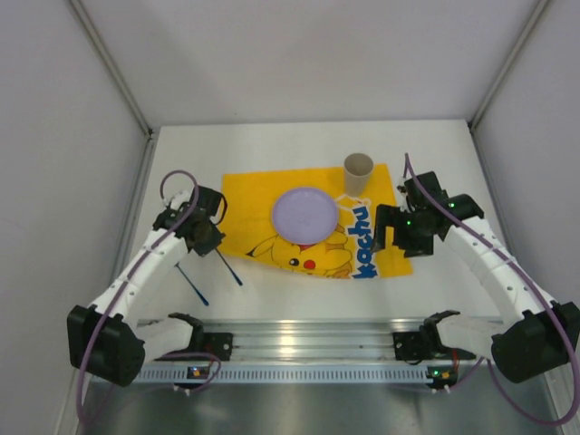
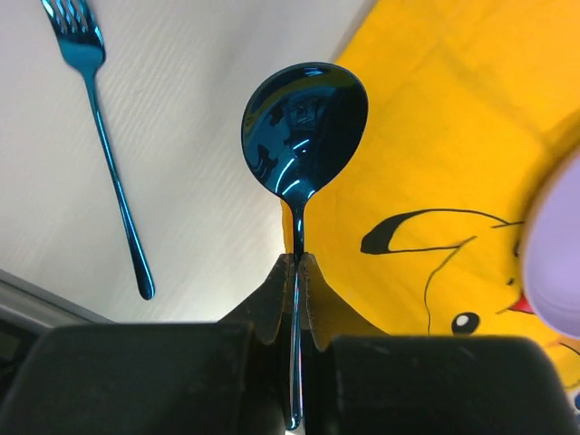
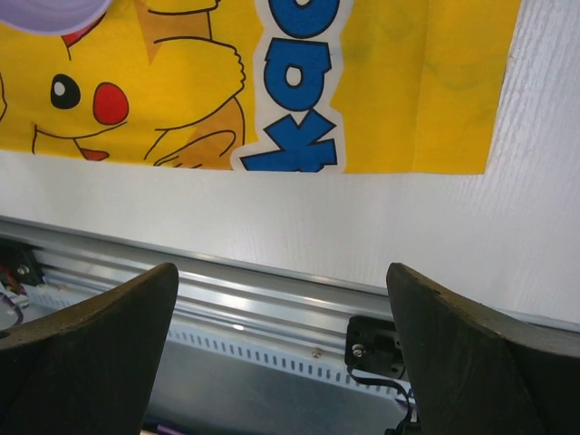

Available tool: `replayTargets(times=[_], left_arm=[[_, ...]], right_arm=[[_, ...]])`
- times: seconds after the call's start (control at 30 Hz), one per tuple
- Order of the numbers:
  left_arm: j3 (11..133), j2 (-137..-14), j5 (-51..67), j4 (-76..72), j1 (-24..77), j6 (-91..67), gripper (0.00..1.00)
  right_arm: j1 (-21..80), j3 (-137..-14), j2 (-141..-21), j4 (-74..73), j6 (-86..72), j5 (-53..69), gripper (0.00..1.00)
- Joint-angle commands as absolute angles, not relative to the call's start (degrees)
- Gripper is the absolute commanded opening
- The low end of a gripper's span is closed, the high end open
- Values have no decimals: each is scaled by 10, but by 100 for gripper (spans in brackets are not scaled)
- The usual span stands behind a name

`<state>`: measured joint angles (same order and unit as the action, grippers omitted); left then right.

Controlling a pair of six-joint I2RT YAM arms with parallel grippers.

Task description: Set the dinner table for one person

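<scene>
On the white desk [image 1: 272,149], mat [image 1: 249,195], plate [image 1: 304,214] and cup [image 1: 357,172] are laid; the fork [image 1: 192,283] lies left of the mat. The left claw [image 2: 296,272] grips the spoon [image 2: 304,127], not yet placed; the right claw [image 3: 283,299] hangs open.

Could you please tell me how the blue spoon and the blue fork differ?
The spoon is clamped by its handle in the left gripper; the fork lies free on the dinner table. The spoon ends in a round bowl; the fork ends in tines. The spoon's bowl shows at the edge of the yellow mat; the fork sits clear of it on bare white. Both are glossy blue with slim handles.
</scene>
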<state>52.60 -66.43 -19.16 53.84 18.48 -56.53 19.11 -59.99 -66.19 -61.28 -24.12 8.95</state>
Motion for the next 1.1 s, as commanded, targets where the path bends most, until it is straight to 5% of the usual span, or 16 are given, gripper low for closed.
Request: replayTargets(times=[0.0,0.2,0.47,0.67,0.93,1.07], left_arm=[[577,-661,-186,577,182,-505,0],[622,-700,-144,600,182,-476,0],[573,-682,-120,569,182,-461,51],[547,-725,-116,520,181,-455,52],[471,-724,-162,508,179,-491,36],[431,-703,-186,516,174,-545,38]], right_arm=[[198,-600,-656,-595,-254,107,100],[198,-606,-659,-582,-258,120,100],[198,-592,-650,-575,-272,121,100],[198,-570,-635,-573,-276,127,100],[198,-564,-622,-585,-276,119,100],[198,-563,-619,-591,-273,119,100]])
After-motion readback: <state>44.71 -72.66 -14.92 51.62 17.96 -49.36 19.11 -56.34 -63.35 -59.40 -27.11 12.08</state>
